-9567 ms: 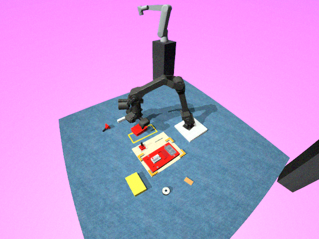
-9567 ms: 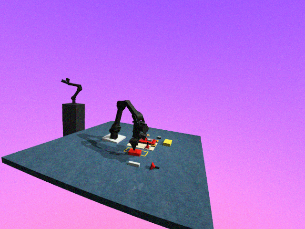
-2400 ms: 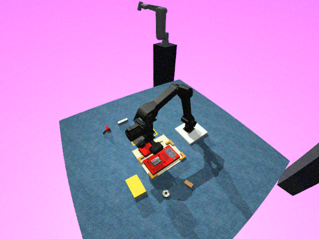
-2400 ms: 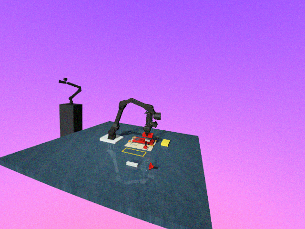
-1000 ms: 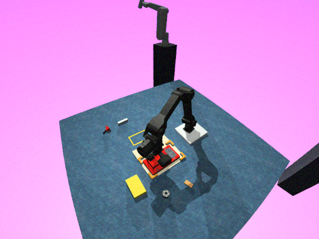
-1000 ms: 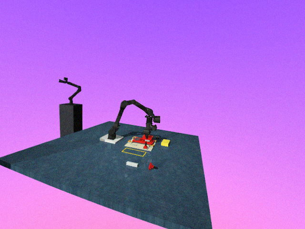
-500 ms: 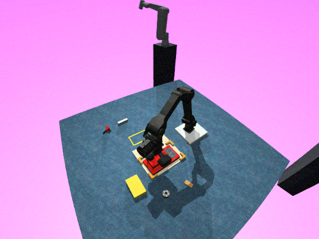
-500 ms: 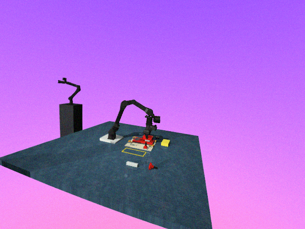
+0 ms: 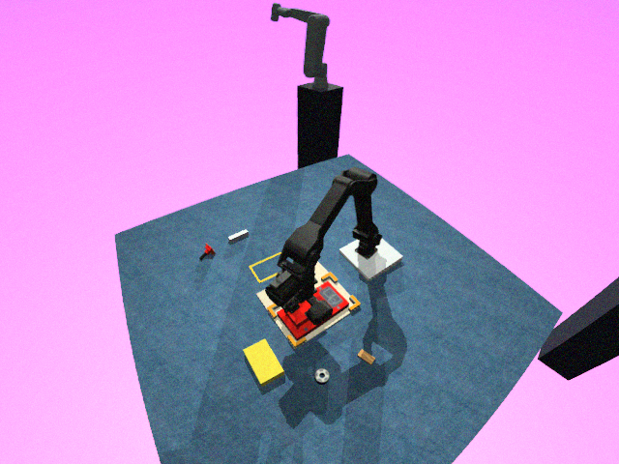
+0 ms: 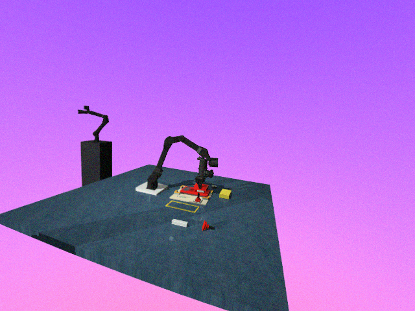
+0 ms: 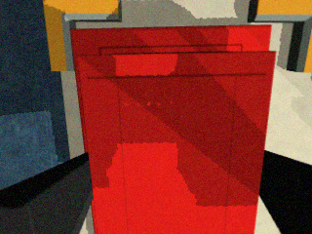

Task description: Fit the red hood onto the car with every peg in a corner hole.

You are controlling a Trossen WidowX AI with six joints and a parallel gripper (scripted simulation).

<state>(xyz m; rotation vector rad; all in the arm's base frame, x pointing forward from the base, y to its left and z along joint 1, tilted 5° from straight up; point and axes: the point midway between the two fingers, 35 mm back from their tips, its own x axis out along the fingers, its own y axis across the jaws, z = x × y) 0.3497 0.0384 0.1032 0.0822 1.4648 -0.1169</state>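
The red hood (image 9: 294, 318) (image 10: 201, 188) (image 11: 151, 185) is level over the engine end of the red chassis (image 9: 342, 298) (image 10: 186, 190) (image 11: 249, 36), roughly lined up with it. In the wrist view a strip of deck shows beyond the hood's far edge. My gripper (image 9: 306, 310) (image 10: 200, 184) (image 11: 176, 171) points down and is shut on the hood, one black finger at each side. The hood and fingers hide the engine block, the pegs and the corner holes. I cannot tell whether the hood touches the deck.
The cream jig (image 9: 320, 270) (image 10: 179, 197) has orange corner stops. A small red piece with a black stem (image 10: 198, 199) stands at its edge. Around lie a yellow block (image 9: 263, 362) (image 10: 224, 193), a white bar (image 9: 238, 236) (image 10: 179, 223), a metal ring (image 9: 316, 375) and an orange block (image 9: 366, 356).
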